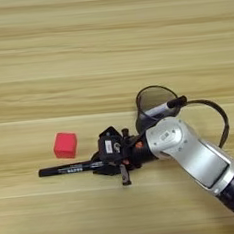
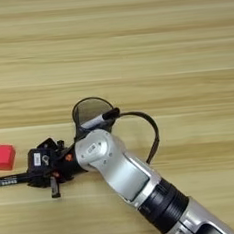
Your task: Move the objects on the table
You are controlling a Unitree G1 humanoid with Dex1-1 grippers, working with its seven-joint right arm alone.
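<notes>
Silver forearm nearest — jaws grip black marker; pen cup holds white marker.

My arm hides the lower part of the cup. My gripper covers the right end of the black marker. I cannot tell how my fingers stand.

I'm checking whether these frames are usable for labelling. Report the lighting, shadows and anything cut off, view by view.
Left eye view: even, soft light, no glare on the table; the red cube casts only a faint shadow; the black marker's right end is hidden by the gripper. Right eye view: same light; the marker and cube are cut by the left edge, and the forearm hides part of the pen cup.
</notes>
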